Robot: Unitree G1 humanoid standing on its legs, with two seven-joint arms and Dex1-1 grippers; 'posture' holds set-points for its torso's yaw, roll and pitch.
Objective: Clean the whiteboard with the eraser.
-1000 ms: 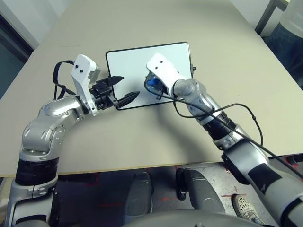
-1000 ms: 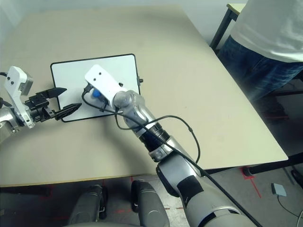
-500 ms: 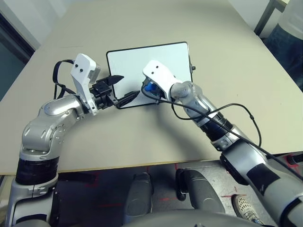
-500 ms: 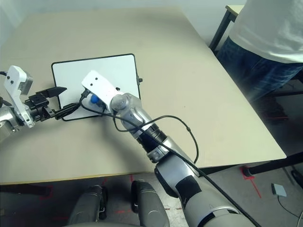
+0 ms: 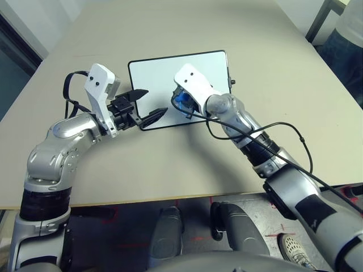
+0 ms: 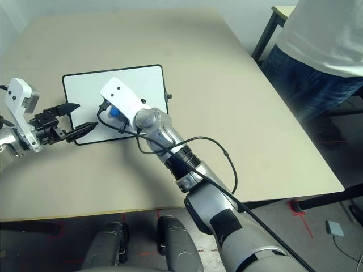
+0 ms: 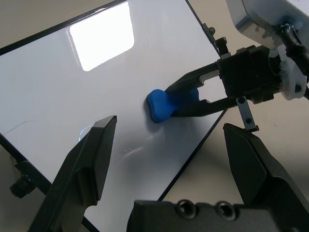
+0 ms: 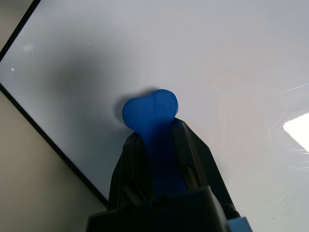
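Table: I see a broad beige table (image 6: 227, 85) with a plain matte top.
Person: I see someone standing (image 6: 323, 39) beside the table's right edge, in a white top and blue jeans.
Second table: a dark metal leg (image 6: 265, 34) under a pale top, just beside the person.
Floor: grey, with red marks (image 6: 299, 218) near the table's right edge.

I work in what looks like a lab or test room: a plain beige table (image 6: 227, 102), red tape marks (image 6: 300, 218) on the grey floor beside it, a person (image 6: 323, 45) standing just beyond its right edge.
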